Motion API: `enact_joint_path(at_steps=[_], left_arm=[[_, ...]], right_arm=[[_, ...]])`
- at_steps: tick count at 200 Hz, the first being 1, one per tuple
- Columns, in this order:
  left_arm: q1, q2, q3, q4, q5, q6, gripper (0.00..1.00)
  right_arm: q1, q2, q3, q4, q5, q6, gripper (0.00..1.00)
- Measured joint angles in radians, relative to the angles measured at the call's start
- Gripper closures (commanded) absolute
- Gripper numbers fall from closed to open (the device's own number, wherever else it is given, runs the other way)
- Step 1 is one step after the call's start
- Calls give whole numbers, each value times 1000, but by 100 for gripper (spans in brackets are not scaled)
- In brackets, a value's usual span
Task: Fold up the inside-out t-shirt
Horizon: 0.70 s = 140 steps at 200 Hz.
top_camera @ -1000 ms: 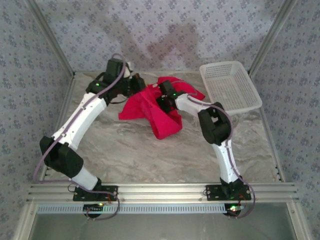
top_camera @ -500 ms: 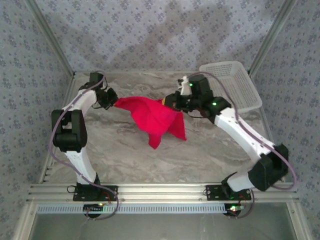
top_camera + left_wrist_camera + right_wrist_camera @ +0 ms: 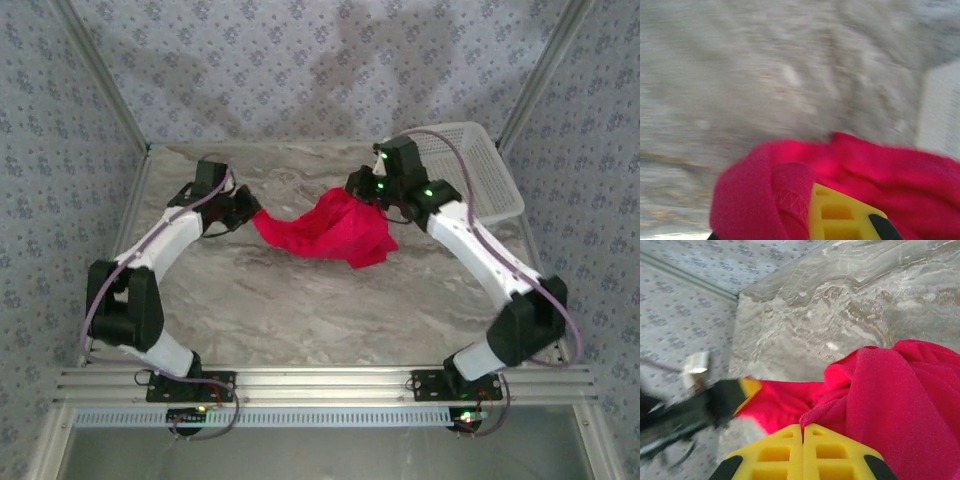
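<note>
The inside-out t-shirt [image 3: 326,229], bright red, hangs as a sagging band between my two grippers over the back middle of the table. My left gripper [image 3: 250,212] is shut on its left end. In the left wrist view the cloth [image 3: 880,175] wraps over the left gripper [image 3: 807,192], covering one yellow finger. My right gripper [image 3: 366,190] is shut on the right end. In the right wrist view its yellow fingers [image 3: 775,452] press together at the right gripper [image 3: 802,427], pinching a fold of the t-shirt [image 3: 900,400]. The left gripper [image 3: 735,392] shows beyond, blurred.
A white mesh basket [image 3: 486,180] stands at the back right, just behind the right arm. The marbled table [image 3: 330,310] is bounded by patterned walls at the back and sides and by a metal rail [image 3: 320,380] at the near edge.
From close together at the back middle, the grippers have pulled apart with the shirt. In the last half second the left gripper came slightly inward and the cloth hangs shorter, more bunched.
</note>
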Motion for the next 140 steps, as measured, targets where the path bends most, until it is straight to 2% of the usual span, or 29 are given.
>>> enact_joint_path(at_steps=[21,37,53,70,106,140], left_arm=[[-108,-27,85,41,0,4,100],[-161,-40,98,87,0,8,100],[-171,-55,31,147,-9,8,100],[-154,-56,-118,207,-27,2,100],[-79,32,-403,258,-53,-26,100],[-61,23,-437,248,-106,-17,100]], right_arm=[[14,119,134,-5,26,4,100],[13,147,212,-6,27,8,100],[-2,134,266,6,15,16,100],[-30,77,275,35,-1,31,100],[-82,-141,118,147,-49,58,100],[-125,-228,-54,194,-121,95,100]])
